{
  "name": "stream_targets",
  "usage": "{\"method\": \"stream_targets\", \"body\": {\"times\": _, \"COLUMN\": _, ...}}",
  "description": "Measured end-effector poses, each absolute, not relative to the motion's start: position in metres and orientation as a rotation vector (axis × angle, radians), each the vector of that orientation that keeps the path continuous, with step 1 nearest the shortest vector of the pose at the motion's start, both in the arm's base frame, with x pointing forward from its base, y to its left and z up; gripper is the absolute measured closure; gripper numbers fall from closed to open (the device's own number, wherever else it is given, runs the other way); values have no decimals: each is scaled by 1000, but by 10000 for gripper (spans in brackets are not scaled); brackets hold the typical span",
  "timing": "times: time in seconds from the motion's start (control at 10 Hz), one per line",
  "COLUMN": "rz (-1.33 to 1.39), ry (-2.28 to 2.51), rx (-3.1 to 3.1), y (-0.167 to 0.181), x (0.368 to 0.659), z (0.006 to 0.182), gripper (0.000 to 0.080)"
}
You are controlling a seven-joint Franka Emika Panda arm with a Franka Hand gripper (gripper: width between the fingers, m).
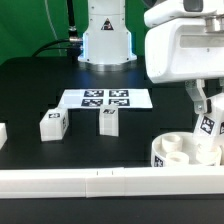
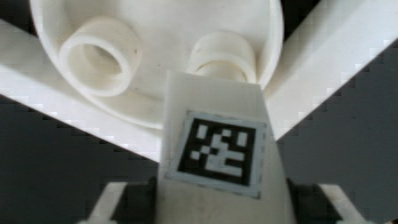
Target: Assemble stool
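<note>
The round white seat point(image 1: 181, 151) lies sockets-up at the exterior view's right, against the front rail. My gripper point(image 1: 205, 108) is shut on a white tagged leg point(image 1: 207, 131) and holds it upright over the seat's right side. In the wrist view the leg point(image 2: 222, 130) fills the middle between my fingers point(image 2: 125, 200), its far end at a socket point(image 2: 222, 50) of the seat point(image 2: 160, 20); another raised socket point(image 2: 95, 62) is beside it. Two loose legs lie on the table: one point(image 1: 52, 124) at left, one point(image 1: 110, 121) near the middle.
The marker board point(image 1: 104, 98) lies flat behind the loose legs. A long white rail point(image 1: 90, 182) runs along the front edge. A white block point(image 1: 3, 133) sits at the far left. The robot base point(image 1: 106, 40) stands at the back.
</note>
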State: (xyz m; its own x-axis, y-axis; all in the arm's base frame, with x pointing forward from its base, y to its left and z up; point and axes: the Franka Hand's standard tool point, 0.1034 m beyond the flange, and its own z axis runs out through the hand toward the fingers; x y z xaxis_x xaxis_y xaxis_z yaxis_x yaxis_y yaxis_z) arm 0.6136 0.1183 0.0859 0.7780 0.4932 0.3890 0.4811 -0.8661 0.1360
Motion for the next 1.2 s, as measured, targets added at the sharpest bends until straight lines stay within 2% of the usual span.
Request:
{"method": "stream_targets", "body": {"times": 0.4, "rz": 690, "ry": 791, "rx": 2931, "y": 116, "x": 615, "z": 86, "gripper": 474}}
{"method": "stream_targets", "body": {"times": 0.5, "rz": 683, "ry": 793, "rx": 2931, "y": 116, "x": 615, "z": 86, "gripper": 319}}
{"method": "stream_targets", "body": {"times": 0.6, "rz": 654, "ry": 801, "rx": 2933, "y": 114, "x": 616, "z": 85, "gripper": 319}}
{"method": "stream_targets", "body": {"times": 0.7, "rz": 654, "ry": 807, "rx": 2933, "y": 117, "x": 615, "z": 86, "gripper": 188}}
{"method": "stream_targets", "body": {"times": 0.9, "rz": 619, "ry": 813, "rx": 2938, "y": 118, "x": 614, "z": 97, "gripper": 152}}
{"method": "stream_targets", "body": {"times": 1.2, "rz": 525, "ry": 817, "rx": 2952, "y": 118, "x": 616, "z": 116, "gripper": 150}}
